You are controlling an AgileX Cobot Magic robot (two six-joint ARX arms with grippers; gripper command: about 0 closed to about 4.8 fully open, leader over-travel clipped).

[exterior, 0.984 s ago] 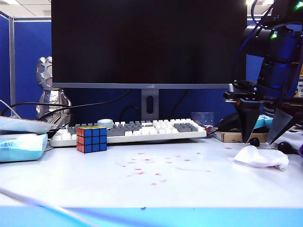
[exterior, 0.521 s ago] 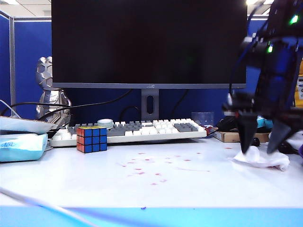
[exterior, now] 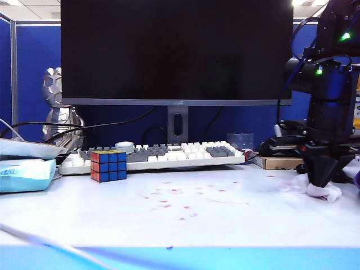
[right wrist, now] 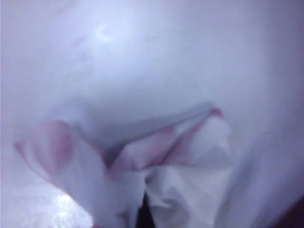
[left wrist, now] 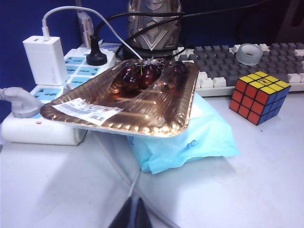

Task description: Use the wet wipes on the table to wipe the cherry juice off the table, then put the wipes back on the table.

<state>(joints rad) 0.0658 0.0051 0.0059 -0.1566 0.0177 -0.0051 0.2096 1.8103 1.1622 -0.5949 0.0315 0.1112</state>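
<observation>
The wet wipes [exterior: 330, 193], a crumpled white wad with pink tinges, lie at the right of the table [exterior: 112, 219]. My right gripper [exterior: 320, 183] points down onto the wad and is shut on it. In the right wrist view the pink-stained wet wipes [right wrist: 190, 175] bunch around the right gripper [right wrist: 142, 216], hiding most of its fingers. Cherry juice [exterior: 180, 202] shows as pink specks on the middle of the table. My left gripper [left wrist: 134, 214] is shut on nothing, low over the table [left wrist: 57, 190], and is out of the exterior view.
A keyboard [exterior: 157, 154] and monitor [exterior: 174, 50] stand behind the juice. A Rubik's cube [exterior: 108, 165] sits left of the specks. A foil tray of cherries [left wrist: 133, 102] rests on a pale blue packet [left wrist: 190, 142] beside a power strip [left wrist: 42, 128].
My right gripper came down onto the wet wipes and shut its spread fingers on them, bunching the wad. Nothing else moved.
</observation>
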